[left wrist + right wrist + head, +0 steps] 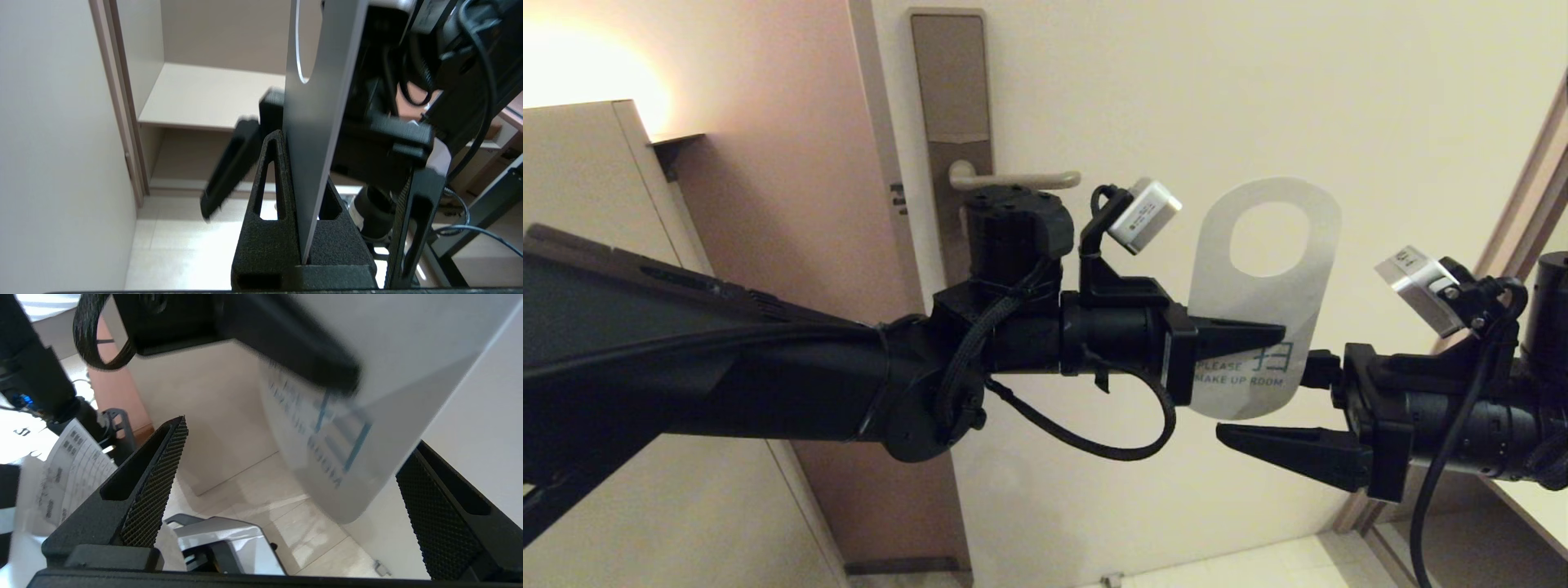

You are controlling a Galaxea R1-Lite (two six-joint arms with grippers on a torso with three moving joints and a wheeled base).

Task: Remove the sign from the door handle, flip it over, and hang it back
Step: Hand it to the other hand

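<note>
Behind left hand [1262,335] (clamped), sign [1274,286] lettering part-hidden; right hand [1270,400] agape.

The sign [1262,294] is standing upright in the air, off the door handle [1013,179] and well to the right of it in the head view. It is showing its white face, with the oval hole at the top and teal lettering reading "PLEASE MAKE UP ROOM" near the rounded lower end. It is tilting slightly, its top leaning to the right. Seen from the left wrist, the card [314,134] is appearing nearly edge-on as a thin flat sheet. The door handle is lying level, a slim pale metal lever with a rounded end, sticking out rightward from its tall narrow backplate on the door, with nothing hanging on it.
</note>
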